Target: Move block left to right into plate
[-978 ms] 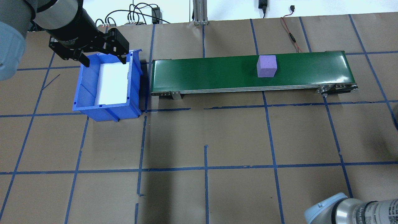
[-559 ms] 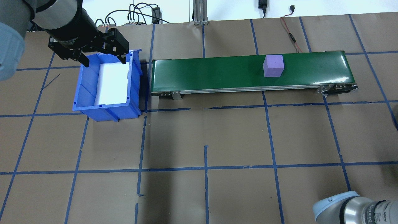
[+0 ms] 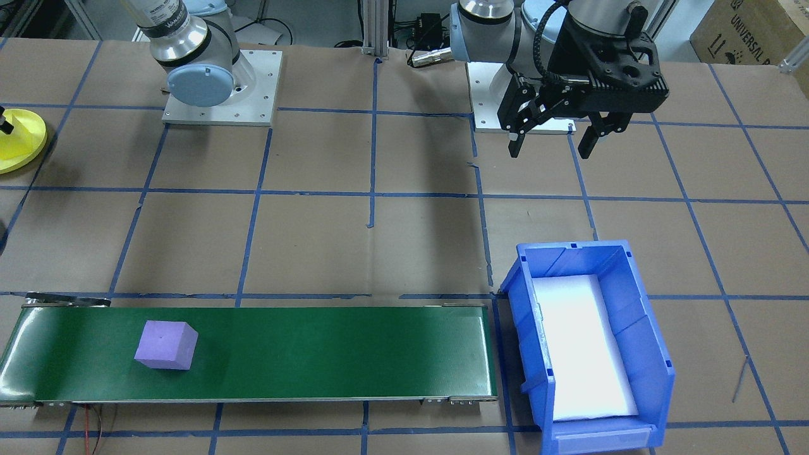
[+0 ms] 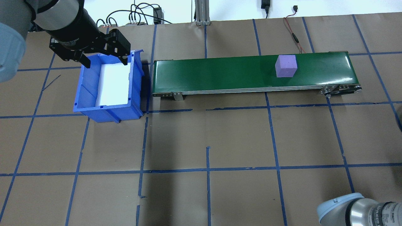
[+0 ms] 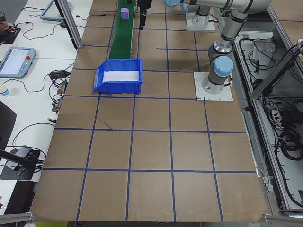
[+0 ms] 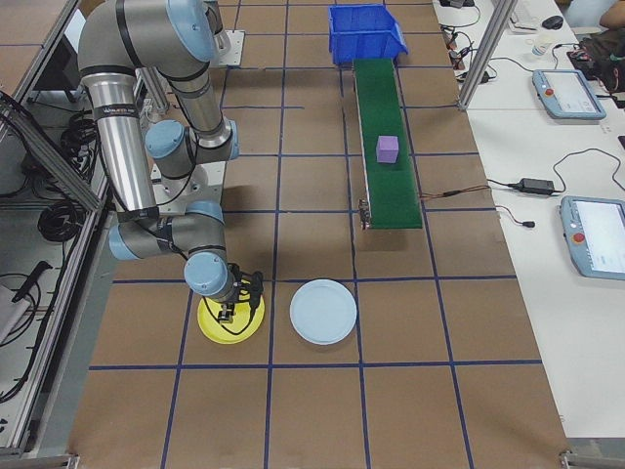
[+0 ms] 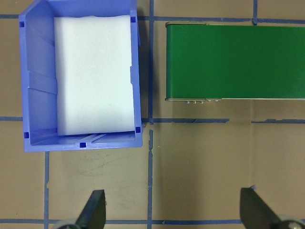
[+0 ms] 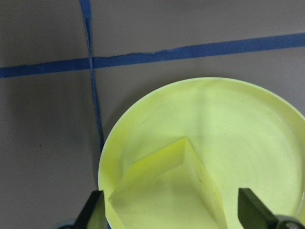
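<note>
The right gripper (image 8: 169,214) hangs low over the small round bright-yellow plate (image 8: 248,133), its black fingers (image 8: 93,210) spread wide, one either side of a yellow cube-shaped block (image 8: 167,191) that sits in the plate; whether the pads touch it I cannot tell; the left gripper (image 4: 105,61) hovers high above the bare table beside the blue rectangular plastic bin (image 4: 108,110) with its jaws wide apart and nothing between them; the bin holds a white foam liner (image 4: 114,83); beside it runs the long green conveyor belt (image 4: 220,72), and a purple foam cube (image 4: 285,66) rides near its right end; a pale blue round plate (image 6: 323,312) lies just beside the yellow one on the brown paper-covered table (image 4: 207,138).
</note>
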